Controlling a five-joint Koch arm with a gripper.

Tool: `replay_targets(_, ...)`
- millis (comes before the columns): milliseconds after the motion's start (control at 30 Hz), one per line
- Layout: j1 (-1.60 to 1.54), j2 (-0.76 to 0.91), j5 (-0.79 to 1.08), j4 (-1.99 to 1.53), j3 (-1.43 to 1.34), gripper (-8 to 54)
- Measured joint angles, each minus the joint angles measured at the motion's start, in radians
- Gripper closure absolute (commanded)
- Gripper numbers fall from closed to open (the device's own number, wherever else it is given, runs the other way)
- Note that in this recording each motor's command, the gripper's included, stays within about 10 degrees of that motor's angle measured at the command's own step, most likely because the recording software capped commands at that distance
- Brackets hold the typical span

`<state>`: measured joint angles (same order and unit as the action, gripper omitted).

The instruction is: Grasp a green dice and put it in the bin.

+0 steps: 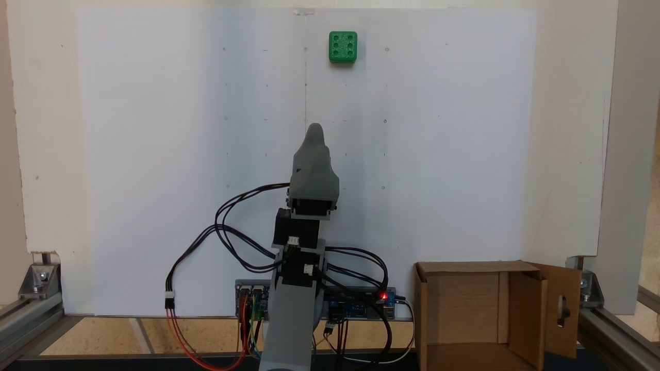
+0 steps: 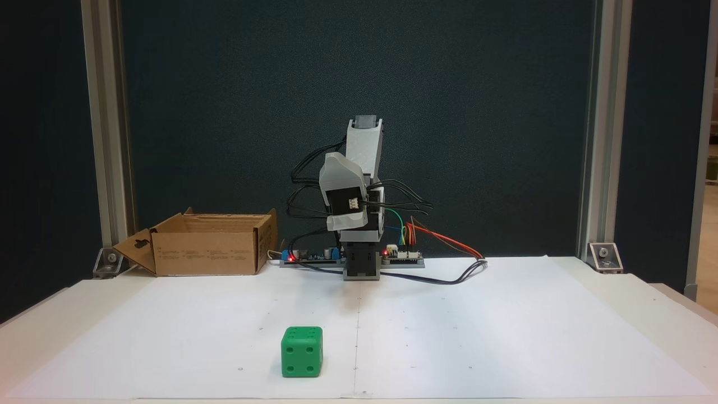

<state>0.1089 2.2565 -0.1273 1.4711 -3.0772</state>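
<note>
Backdrop: dark panel behind the rig in one fixed view, aluminium posts at the sides, and a white paper sheet (image 1: 154,154) spread over the counter (image 2: 645,297).
Green dice: your green dice (image 1: 343,47) sits alone on the sheet at its far end from the arm, six pips up, touching nothing; in the other fixed view (image 2: 302,352) it shows a four-pip side.
Claw: the claw (image 1: 314,131) points forward over the sheet, in front of the arm's base, well apart from the dice; its jaws line up one behind the other, so you cannot tell whether they are parted.
Bin: the cardboard box (image 1: 464,309) stands beside the base, top open, its slotted flap (image 1: 563,309) swung outward.
Wiring: black cables (image 1: 242,226) loop beside the arm, near the controller boards (image 2: 314,255).
Your move: judged from this, the reach has not begun. Extend almost straight ahead, part the jaws before descending, square them to two flat faces, and come down centred so the cube does not skid.
</note>
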Motion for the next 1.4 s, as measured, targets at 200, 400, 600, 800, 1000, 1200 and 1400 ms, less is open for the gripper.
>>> replay_targets(200, 0.0, 0.0, 0.0, 0.0, 0.0, 0.9)
replay_targets(400, 0.0, 0.0, 0.0, 0.0, 0.0, 1.1)
replay_targets(600, 0.0, 0.0, 0.0, 0.0, 0.0, 1.4)
replay_targets(800, 0.0, 0.0, 0.0, 0.0, 0.0, 1.5)
replay_targets(1000, -0.003, 0.0, 0.0, 0.003, 0.0, 2.4)
replay_targets(1200, -0.011, 0.0, 0.0, -0.25, 0.104, 2.2)
replay_targets(1400, -0.051, 0.0, 0.0, -0.661, 0.41, 1.9)
